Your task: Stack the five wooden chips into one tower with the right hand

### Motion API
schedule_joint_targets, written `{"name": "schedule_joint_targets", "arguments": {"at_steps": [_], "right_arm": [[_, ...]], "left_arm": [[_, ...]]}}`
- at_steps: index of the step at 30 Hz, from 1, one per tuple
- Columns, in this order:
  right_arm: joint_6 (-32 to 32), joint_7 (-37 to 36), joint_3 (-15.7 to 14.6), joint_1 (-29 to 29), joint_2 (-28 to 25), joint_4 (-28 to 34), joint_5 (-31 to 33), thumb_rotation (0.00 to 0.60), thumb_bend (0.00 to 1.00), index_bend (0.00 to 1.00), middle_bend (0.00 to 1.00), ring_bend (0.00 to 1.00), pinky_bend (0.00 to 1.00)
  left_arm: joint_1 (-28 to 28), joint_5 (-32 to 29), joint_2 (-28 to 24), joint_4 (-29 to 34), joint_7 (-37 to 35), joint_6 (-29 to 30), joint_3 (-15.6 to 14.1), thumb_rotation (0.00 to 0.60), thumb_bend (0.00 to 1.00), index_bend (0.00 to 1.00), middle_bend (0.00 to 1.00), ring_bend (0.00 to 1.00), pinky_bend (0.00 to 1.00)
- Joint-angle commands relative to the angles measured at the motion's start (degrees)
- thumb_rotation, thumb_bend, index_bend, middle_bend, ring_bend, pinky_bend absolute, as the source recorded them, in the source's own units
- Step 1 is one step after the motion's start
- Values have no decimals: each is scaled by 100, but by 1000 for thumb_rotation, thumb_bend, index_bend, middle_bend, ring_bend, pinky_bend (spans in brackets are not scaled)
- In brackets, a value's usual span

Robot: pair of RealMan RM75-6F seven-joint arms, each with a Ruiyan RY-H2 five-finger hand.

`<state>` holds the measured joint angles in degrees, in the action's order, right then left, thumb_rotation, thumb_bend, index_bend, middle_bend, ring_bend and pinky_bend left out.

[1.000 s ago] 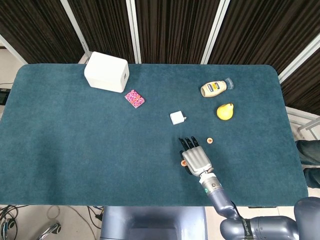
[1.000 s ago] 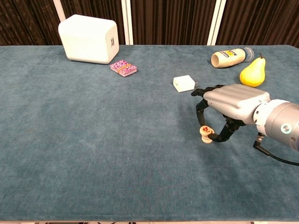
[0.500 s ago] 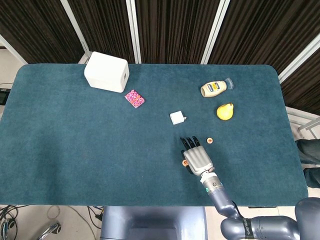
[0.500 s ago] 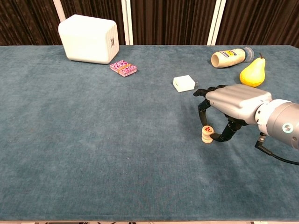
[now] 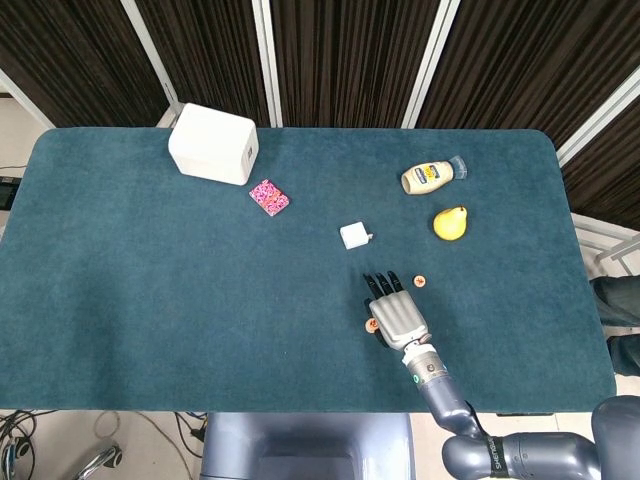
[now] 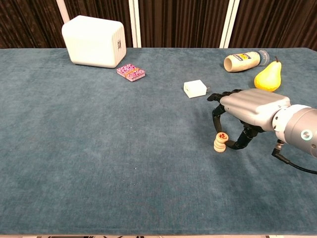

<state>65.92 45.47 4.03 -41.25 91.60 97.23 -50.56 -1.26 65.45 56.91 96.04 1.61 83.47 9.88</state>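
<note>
Right hand (image 6: pixel 246 111) pinches top chip (image 6: pixel 222 136), tilted on chip stack (image 6: pixel 219 145); grip seems light.

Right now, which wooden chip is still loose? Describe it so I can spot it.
Start at the yellow pear on the table's right side. Come toward the robot to the grey right hand; the small round wooden chip lies flat and alone beside its fingertips, unlike the short chip tower.

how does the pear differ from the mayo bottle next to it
The pear is yellow all over with a thin stem and stands roughly upright; the mayo bottle is cream with a printed label and lies on its side. The pear sits nearer the right hand, the bottle farther back. Both rest on the blue table, untouched.
</note>
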Motion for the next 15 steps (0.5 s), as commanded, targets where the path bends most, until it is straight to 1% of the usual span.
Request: {"name": "schedule_joint_targets", "arguments": {"at_steps": [1, 15], "right_arm": [[-3, -1, -6, 4, -2, -1, -10, 600, 393, 507, 0, 0, 0], [-22, 6, -37, 37, -19, 6, -18, 600, 393, 459, 0, 0, 0]], "left_arm": [[-2, 1, 4, 1, 11, -1, -3, 600, 94, 0, 0, 0, 74], [-4, -14, 5, 7, 26, 0, 0, 600, 95, 0, 0, 0, 74]]}}
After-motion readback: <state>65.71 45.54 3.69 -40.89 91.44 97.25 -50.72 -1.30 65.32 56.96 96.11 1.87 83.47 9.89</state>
